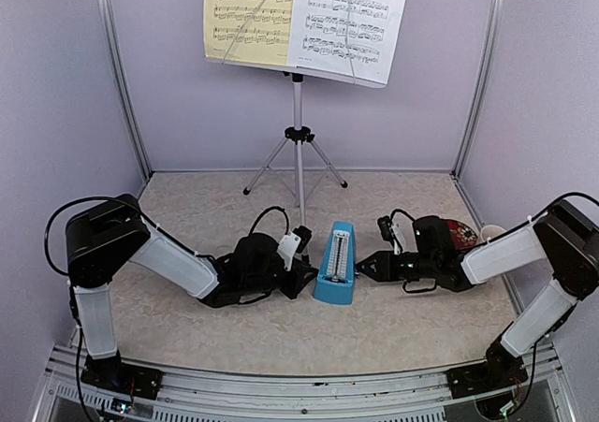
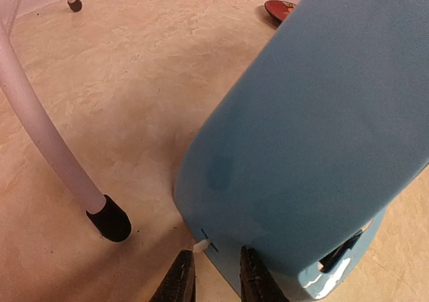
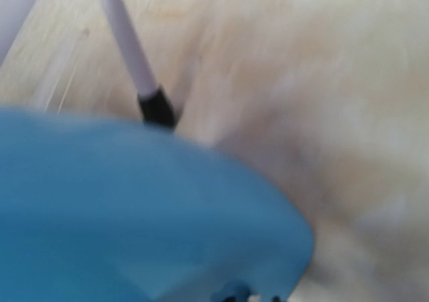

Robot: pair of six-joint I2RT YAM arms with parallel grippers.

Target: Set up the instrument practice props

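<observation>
Two robot arms reach in from the lower corners of the overhead view across a beige marbled table [image 1: 421, 328], meeting at its middle. At upper centre, against the back wall, the silver tripod music stand [image 1: 298, 151] stands upright on three splayed legs. It carries the yellow sheet of printed music [image 1: 248, 15] on the left and the white sheet [image 1: 351, 15] on the right, side by side under two thin wire arms.

The small blue metronome [image 1: 335, 265] stands on the table at centre frame, just in front of the stand's near leg. The left gripper [image 2: 216, 255] is at its left flank and the right gripper [image 1: 361, 267] at its right.

In the left wrist view the left jaws stand only narrowly apart, with a tiny white peg [image 2: 199, 246] on the metronome's side at their tips. Whether they pinch it cannot be told. The right wrist view is blurred, so the state of the right jaws cannot be told either.

At right of centre, behind the right arm, a white mug [image 1: 492, 232] sits beside a dark red disc [image 1: 460, 231].
</observation>
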